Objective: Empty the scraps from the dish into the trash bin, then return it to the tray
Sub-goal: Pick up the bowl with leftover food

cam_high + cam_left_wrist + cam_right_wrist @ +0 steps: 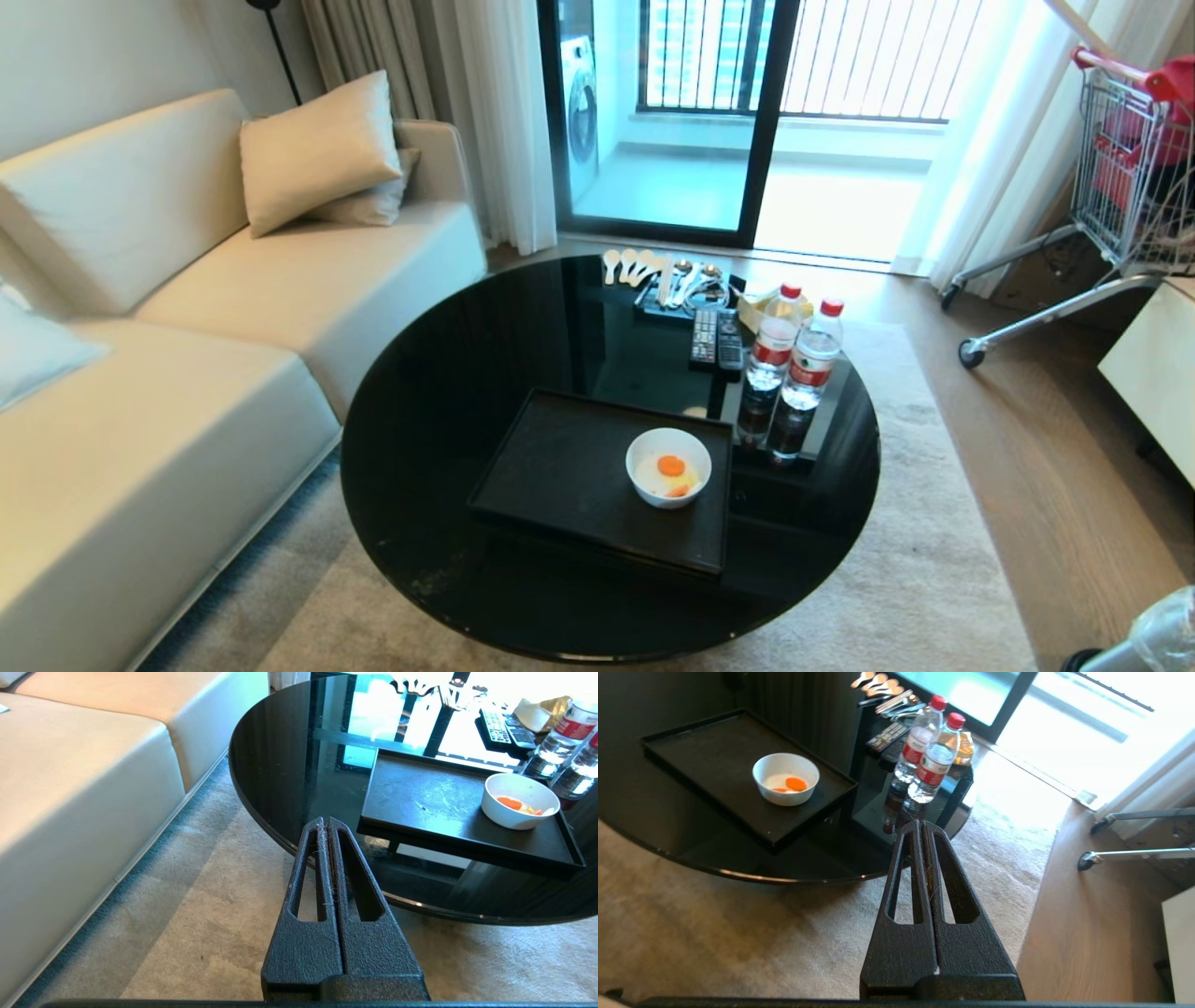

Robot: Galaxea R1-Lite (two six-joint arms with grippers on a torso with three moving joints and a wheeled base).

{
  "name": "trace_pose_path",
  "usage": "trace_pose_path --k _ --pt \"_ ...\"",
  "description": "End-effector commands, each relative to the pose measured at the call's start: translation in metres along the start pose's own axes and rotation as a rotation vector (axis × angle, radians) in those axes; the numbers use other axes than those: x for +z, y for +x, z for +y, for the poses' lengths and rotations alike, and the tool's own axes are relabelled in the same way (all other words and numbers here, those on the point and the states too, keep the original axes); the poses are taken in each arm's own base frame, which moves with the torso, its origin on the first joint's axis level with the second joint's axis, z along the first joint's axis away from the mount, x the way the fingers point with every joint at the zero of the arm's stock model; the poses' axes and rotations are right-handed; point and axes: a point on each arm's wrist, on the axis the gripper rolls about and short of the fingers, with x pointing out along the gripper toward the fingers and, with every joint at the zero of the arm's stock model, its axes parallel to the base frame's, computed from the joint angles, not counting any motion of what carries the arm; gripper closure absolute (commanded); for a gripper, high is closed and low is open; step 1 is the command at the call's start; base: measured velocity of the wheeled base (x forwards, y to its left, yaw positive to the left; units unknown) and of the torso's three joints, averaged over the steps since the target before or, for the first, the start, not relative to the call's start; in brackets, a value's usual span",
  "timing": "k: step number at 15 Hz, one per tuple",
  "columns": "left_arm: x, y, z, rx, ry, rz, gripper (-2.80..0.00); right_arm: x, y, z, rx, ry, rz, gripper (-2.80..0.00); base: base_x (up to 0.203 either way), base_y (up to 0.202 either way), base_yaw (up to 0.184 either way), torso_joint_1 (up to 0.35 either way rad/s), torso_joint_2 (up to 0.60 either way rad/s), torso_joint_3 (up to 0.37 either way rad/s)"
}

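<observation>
The white dish (668,467) sits on the right part of the black tray (560,467) on the round glass table. In it lie the scraps (671,466): an orange carrot slice and pale bits. The dish (785,779) also shows in the right wrist view, and the dish (519,800) in the left wrist view. At the bottom right corner a bit of the trash bin (1153,644) shows, with its clear liner. My right gripper (921,822) is shut and empty, hanging over the rug short of the table's near edge. My left gripper (325,819) is shut and empty, near the table's left rim. Neither arm shows in the head view.
Two water bottles (794,350), remote controls (715,338) and a tray of spoons (667,275) stand at the back right of the table (439,392). A cream sofa (187,308) lies to the left. A shopping cart (1120,177) and a white cabinet (1158,364) are on the right.
</observation>
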Motion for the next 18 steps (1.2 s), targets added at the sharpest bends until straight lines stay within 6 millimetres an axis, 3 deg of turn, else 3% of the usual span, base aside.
trace_pose_path --k 1,4,7,9,12,13,15,18 --pt "0.0 0.0 0.0 0.0 -0.001 -0.001 0.0 0.013 0.035 -0.014 0.09 0.017 0.132 0.0 0.0 0.0 0.0 0.0 0.0 0.0" --pt "0.0 0.0 0.0 0.0 -0.001 -0.001 0.0 0.026 0.096 -0.032 0.219 0.046 0.261 0.0 0.0 0.0 0.0 0.0 0.0 0.0" --pt "0.0 0.0 0.0 0.0 -0.001 -0.001 0.0 0.041 0.175 -0.039 0.35 0.077 0.304 0.0 0.0 0.0 0.0 0.0 0.0 0.0" --pt "0.0 0.0 0.0 0.0 -0.001 -0.001 0.0 0.075 0.234 -0.031 0.409 0.111 0.25 0.0 0.0 0.0 0.0 0.0 0.0 0.0" --pt "0.0 0.0 0.0 0.0 -0.001 -0.001 0.0 0.137 0.287 0.001 0.378 0.221 0.181 0.0 0.0 0.0 0.0 0.0 0.0 0.0" --pt "0.0 0.0 0.0 0.0 -0.001 -0.001 0.0 0.148 0.301 0.01 0.363 0.27 0.198 0.0 0.0 0.0 0.0 0.0 0.0 0.0" --pt "0.0 0.0 0.0 0.0 -0.001 -0.001 0.0 0.15 0.332 0.037 0.343 0.419 0.306 0.0 0.0 0.0 0.0 0.0 0.0 0.0" --pt "0.0 0.0 0.0 0.0 -0.001 -0.001 0.0 0.119 0.371 0.07 0.297 0.567 0.5 0.0 0.0 0.0 0.0 0.0 0.0 0.0"
